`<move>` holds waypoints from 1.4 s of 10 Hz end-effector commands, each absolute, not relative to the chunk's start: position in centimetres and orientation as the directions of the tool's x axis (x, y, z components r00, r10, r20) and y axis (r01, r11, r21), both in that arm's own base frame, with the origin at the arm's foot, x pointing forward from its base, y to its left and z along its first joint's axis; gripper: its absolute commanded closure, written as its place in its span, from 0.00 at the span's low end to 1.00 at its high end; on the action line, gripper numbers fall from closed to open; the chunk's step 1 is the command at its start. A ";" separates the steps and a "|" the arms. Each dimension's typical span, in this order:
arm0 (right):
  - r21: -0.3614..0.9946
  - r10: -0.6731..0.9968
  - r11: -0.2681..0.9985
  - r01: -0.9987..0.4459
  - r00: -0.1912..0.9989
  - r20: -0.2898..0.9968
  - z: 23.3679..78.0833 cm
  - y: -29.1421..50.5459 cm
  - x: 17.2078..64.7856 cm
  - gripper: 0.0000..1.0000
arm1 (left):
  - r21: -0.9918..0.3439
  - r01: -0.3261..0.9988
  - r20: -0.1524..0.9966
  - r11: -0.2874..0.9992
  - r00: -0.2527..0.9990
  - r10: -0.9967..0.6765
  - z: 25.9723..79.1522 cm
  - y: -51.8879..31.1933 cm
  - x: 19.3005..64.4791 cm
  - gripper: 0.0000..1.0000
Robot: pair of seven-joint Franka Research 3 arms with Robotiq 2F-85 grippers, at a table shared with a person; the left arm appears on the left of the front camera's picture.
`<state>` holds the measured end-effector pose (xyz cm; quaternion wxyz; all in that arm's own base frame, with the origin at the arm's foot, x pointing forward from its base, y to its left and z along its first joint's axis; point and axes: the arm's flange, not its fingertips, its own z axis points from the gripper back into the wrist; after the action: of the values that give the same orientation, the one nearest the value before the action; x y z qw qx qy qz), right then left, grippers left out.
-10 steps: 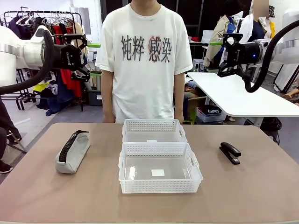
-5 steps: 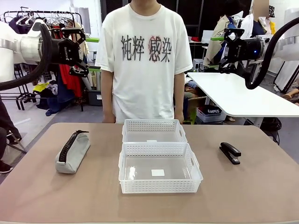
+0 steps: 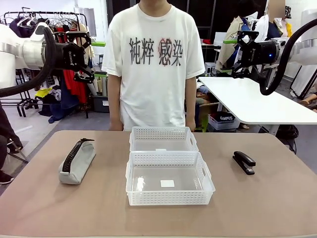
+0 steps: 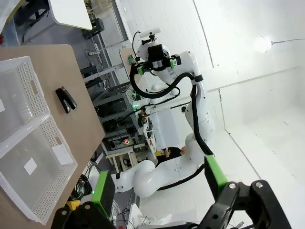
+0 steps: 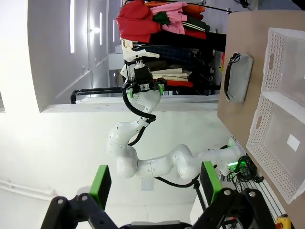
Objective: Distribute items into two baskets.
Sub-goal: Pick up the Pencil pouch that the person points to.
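A grey pencil pouch (image 3: 77,162) with a black zipper lies on the table's left side. A black stapler (image 3: 244,162) lies on the right. Two white lattice baskets sit in the middle, one near me and the other (image 3: 163,133) touching it behind; both hold nothing. My left gripper (image 3: 96,59) hangs open high above the pouch's side. My right gripper (image 3: 231,57) hangs open high above the stapler's side. The left wrist view has its fingers (image 4: 102,188) apart, with the stapler (image 4: 65,99) far below. The right wrist view has its fingers (image 5: 208,179) apart, with the pouch (image 5: 237,78) far off.
A person in a white printed T-shirt (image 3: 154,64) stands at the table's far edge, arms down. The brown table (image 3: 277,198) has bare room on every side of the baskets. A clothes rack and a white side table (image 3: 252,101) stand behind.
Both grippers have risen slightly and stay open. The pouch, stapler and baskets have not moved.
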<state>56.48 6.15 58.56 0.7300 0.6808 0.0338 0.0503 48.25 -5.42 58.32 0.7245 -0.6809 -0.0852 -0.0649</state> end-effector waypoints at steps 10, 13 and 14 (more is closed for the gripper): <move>0.997 0.121 0.065 -0.030 0.992 0.022 58.7 6.2 56.4 0.00 | -0.975 0.213 0.215 0.064 0.976 0.022 58.5 -5.5 48.1 0.00; 0.997 0.121 0.065 -0.030 0.992 0.022 58.7 6.2 56.4 0.00 | -0.975 0.213 0.215 0.064 0.976 0.022 58.5 -5.5 48.1 0.00; 0.997 0.121 0.065 -0.030 0.992 0.022 58.7 6.2 56.4 0.00 | -0.975 0.213 0.215 0.064 0.976 0.022 58.5 -5.5 48.1 0.00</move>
<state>56.48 6.15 58.56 0.7300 0.6808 0.0338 0.0503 48.25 -5.42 58.32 0.7245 -0.6809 -0.0852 -0.0649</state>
